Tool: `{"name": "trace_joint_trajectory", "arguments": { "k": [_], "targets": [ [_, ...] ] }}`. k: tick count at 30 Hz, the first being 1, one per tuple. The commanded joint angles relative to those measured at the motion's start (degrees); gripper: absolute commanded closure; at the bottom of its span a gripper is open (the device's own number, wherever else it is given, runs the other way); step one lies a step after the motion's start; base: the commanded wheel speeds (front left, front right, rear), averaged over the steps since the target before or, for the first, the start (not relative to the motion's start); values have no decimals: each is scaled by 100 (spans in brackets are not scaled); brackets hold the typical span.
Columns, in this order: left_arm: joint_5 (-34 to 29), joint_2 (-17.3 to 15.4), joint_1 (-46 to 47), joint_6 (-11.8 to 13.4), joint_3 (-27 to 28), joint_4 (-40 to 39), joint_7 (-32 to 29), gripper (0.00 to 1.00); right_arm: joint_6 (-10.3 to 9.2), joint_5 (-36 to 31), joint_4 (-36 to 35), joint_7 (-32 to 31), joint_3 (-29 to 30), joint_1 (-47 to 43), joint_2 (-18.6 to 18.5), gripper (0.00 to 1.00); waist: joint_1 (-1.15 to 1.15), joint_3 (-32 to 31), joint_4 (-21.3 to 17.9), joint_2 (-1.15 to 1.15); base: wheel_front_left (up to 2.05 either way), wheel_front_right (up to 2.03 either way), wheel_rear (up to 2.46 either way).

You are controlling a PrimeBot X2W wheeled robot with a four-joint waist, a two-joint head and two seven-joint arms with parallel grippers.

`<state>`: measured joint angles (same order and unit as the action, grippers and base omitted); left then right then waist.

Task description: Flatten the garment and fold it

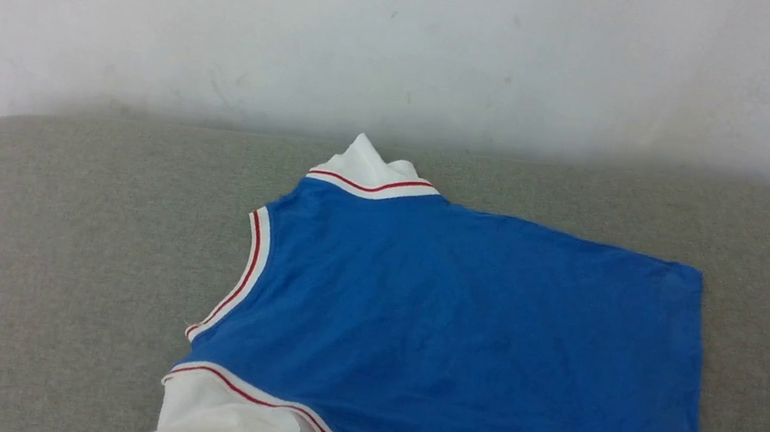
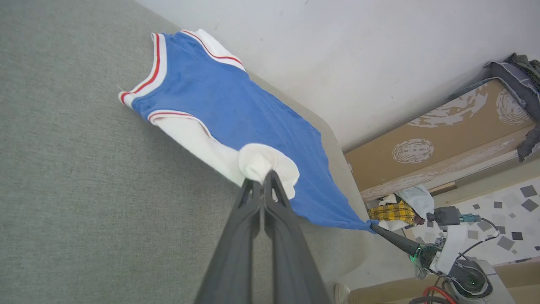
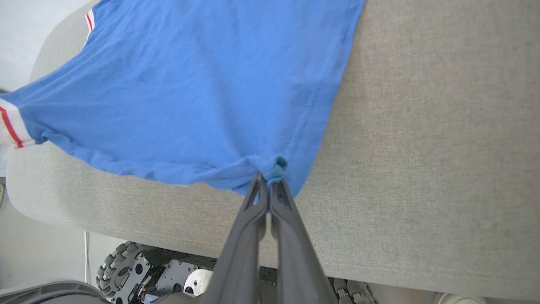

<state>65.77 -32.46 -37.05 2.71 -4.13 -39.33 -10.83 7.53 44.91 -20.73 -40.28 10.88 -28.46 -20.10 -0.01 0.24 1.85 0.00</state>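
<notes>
On the grey surface (image 1: 50, 237) we grip the blue garment (image 1: 459, 332), left tool (image 2: 263, 179) clenched on its white sleeve (image 2: 198, 139), right tool (image 3: 268, 179) on its hem corner (image 3: 279, 164).

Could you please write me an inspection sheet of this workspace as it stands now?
Surface: grey fabric-covered table, carrying the shirt.
Job's things: blue shirt spread out, no lettering showing; white sleeve bunched at its end.
Clutter: heap of cloths on the floor beside a cardboard box.
Grippers: left gripper shut on the white sleeve; right gripper shut on the shirt's blue hem corner.
Cables: red cable low in the left wrist view; white cable below the table's edge.
Surroundings: white wall behind; patterned floor.
</notes>
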Motion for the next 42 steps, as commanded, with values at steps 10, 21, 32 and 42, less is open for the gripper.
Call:
{"name": "trace_joint_trajectory", "arguments": {
  "k": [10,21,32,42],
  "targets": [
    [-817,-214,1710,-147,-337,261,-123,100,-4,-548,-319,460,-3,1002,22,100,1,606,-80,0,0,0,0],
    [-1645,-38,4420,-378,-872,1788,-283,100,-4,-1063,479,1222,-265,2427,-198,100,1,1855,-351,0,0,0,0],
    [-2211,384,5567,-608,-1428,3631,-33,100,-4,-1193,1450,1683,-789,3145,-368,100,1,2429,-477,0,0,0,0],
    [-2398,622,5833,-491,-1554,4529,178,0,-4,-1084,1780,1885,-924,3301,-419,0,1,2362,-488,0,0,0,0]
  ]
}}
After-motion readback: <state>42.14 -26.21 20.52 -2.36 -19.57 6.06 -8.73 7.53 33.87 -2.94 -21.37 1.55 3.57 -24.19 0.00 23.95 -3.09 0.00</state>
